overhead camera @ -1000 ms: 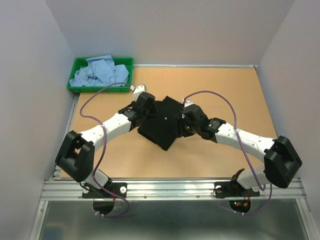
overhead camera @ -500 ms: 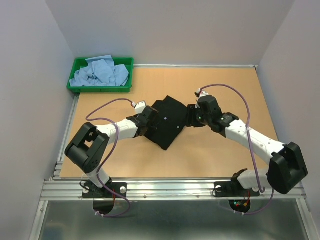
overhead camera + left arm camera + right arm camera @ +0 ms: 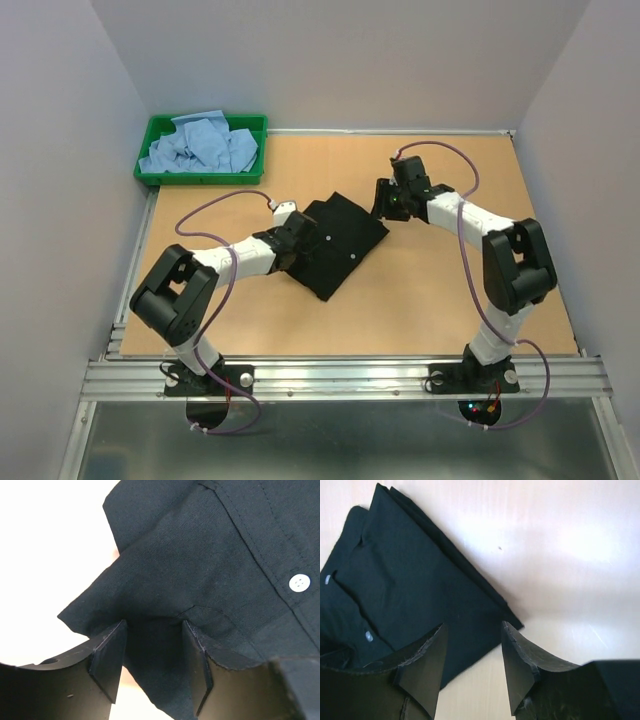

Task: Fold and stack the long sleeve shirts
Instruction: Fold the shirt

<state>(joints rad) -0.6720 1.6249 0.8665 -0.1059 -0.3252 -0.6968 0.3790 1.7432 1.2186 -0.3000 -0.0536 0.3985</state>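
One green tray [image 3: 200,179], well beyond the left end effector [image 3: 154,625]: light blue shirts [image 3: 200,145] heaped inside, crumpled, can't tell the count. One black shirt [image 3: 335,245], folded flat on the surface [image 3: 450,300] between both end effectors. Left: fingers apart, shirt edge between them, not pinched. Right end effector [image 3: 473,626]: fingers apart over the shirt's corner, holding nothing.

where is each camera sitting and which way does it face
top external: fixed above, behind the bases, facing down on the table; left arm, right arm, black shirt and green tray show
left wrist: on the left arm, facing down past the left claw onto the shirt's button front
right wrist: on the right arm, facing down past the right claw at the shirt's folded corner
shared: all see the black shirt; both wrists its pale buttons
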